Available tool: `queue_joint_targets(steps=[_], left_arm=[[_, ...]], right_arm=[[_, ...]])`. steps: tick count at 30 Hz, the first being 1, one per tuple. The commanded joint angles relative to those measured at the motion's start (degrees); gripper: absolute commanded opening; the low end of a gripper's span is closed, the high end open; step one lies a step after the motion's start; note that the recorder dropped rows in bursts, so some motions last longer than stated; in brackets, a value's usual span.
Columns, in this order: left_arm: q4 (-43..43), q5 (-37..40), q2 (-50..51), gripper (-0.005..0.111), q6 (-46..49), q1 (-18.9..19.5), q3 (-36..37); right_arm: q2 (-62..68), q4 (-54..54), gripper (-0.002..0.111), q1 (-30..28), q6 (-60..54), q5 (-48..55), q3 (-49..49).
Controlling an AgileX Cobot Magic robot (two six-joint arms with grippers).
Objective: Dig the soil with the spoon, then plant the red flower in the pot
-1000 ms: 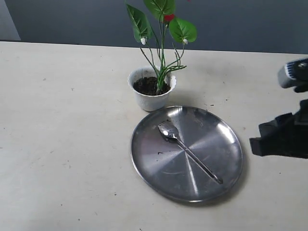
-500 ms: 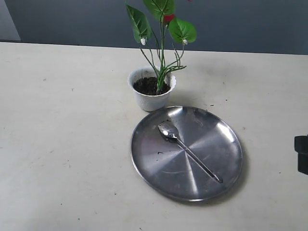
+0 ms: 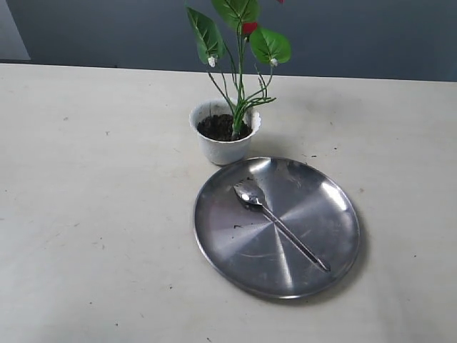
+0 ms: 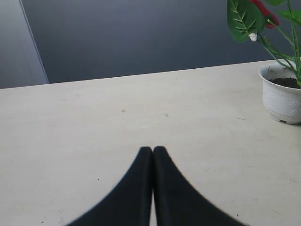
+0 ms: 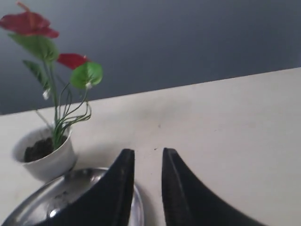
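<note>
Cream-white surface [image 3: 93, 179] carries everything; on it a round steel plate [image 3: 221, 243] lies just in front of the pot [image 3: 225, 148]; the red flower [image 3: 248, 27] stands upright in the soil [image 3: 218, 127] inside that pot; the spoon [image 3: 278, 225] lies flat on the plate, long axis diagonal, bowl toward the pot, handle toward the plate's right rim. Left fingers [image 4: 141, 183] are pressed together, holding nothing; right fingers [image 5: 176, 188] stand slightly parted, empty, well away from the plate.

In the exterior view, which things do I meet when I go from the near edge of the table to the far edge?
Steel plate with the spoon lying on it → white pot holding soil → red flower standing up from the pot.
</note>
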Motion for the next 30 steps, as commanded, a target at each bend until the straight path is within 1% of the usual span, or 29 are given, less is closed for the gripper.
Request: queue_joint_targets(steps=[1, 5, 8, 10, 30], left_arm=[[-0.09, -0.79, -0.07, 0.001, -0.25, -0.31, -0.13], [-0.09, -0.79, -0.07, 0.001, -0.25, -0.31, -0.13], [-0.09, -0.79, -0.07, 0.001, -0.25, -0.31, -0.13], [-0.09, -0.79, -0.07, 0.001, -0.25, -0.31, -0.13], [-0.09, -0.79, -0.07, 0.001, -0.25, -0.31, -0.13]], right_arm=[[-7.83, -0.43, 0.022, -8.60, -0.29, -5.62, 7.21], [-12.39, -0.43, 0.022, -13.75, -0.43, -8.16, 12.72], [-14.22, -0.43, 0.022, -15.89, -0.43, -10.64, 16.38], [-14.22, -0.43, 0.022, -16.92, -0.43, -11.01, 16.38], [-14.22, -1.30, 0.022, -17.02, -0.28, -10.28, 16.38]])
